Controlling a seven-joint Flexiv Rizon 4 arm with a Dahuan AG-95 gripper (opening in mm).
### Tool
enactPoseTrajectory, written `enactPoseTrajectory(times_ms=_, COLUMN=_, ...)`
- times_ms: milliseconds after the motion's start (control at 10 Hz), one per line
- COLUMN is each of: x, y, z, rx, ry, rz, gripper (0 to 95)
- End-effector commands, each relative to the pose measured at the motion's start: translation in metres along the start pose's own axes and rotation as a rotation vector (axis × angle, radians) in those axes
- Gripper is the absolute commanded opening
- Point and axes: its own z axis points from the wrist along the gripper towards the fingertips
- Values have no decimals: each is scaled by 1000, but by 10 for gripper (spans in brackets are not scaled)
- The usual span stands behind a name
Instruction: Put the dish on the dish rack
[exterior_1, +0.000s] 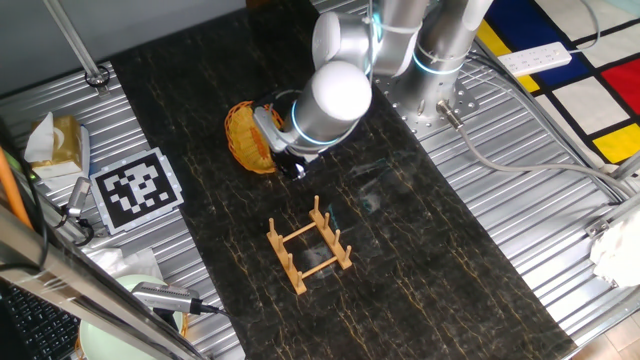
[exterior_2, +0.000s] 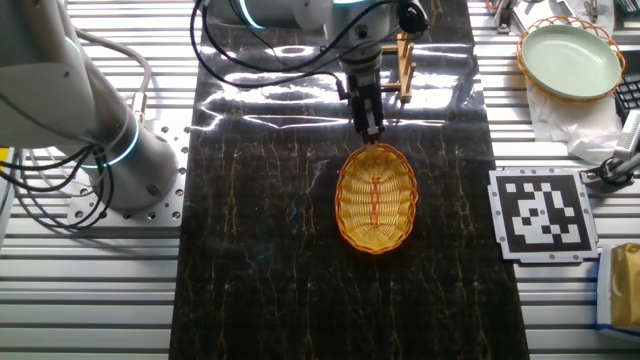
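Note:
The dish (exterior_2: 376, 198) is an orange-yellow woven bowl, tipped up so its hollow faces the other fixed view; in one fixed view the dish (exterior_1: 247, 137) shows its open hollow too, left of the arm's wrist. My gripper (exterior_2: 370, 132) points down at the dish's far rim, fingers close together and pinching that rim. In one fixed view the gripper (exterior_1: 283, 160) is largely hidden under the wrist. The dish rack (exterior_1: 310, 246) stands on the dark mat, a short way nearer the front than the dish. From the other side the dish rack (exterior_2: 404, 62) shows just behind the gripper.
A pale green plate (exterior_2: 570, 58) lies in a basket at the table's corner. A black-and-white marker tag (exterior_2: 543, 212) lies beside the mat. The arm's base (exterior_1: 440, 95) is bolted at the mat's edge. A tissue box (exterior_1: 55, 140) sits on the ribbed metal.

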Motion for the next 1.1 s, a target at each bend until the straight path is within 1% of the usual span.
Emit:
enactPoseTrajectory(times_ms=100, x=-4, y=0, z=0, rx=23, ry=-3, rz=-11, gripper=0)
enactPoseTrajectory(times_ms=300, x=-5, y=-1, z=0, rx=32, ry=-10, rz=-10, gripper=0)
enactPoseTrajectory(times_ms=500, x=-6, y=-5, z=-6, rx=35, ry=-12, rz=-24, gripper=0)
enactPoseTrajectory(times_ms=600, x=-8, y=-8, z=-10, rx=32, ry=-13, rz=-27, gripper=0)
enactPoseTrajectory(times_ms=800, x=-12, y=-17, z=-27, rx=21, ry=-14, rz=-34, gripper=0)
enactPoseTrajectory(times_ms=1000, x=-16, y=-26, z=-49, rx=-29, ry=-22, rz=-20, gripper=0)
enactPoseTrajectory(times_ms=1100, x=-18, y=-30, z=-61, rx=-48, ry=-21, rz=-14, gripper=0)
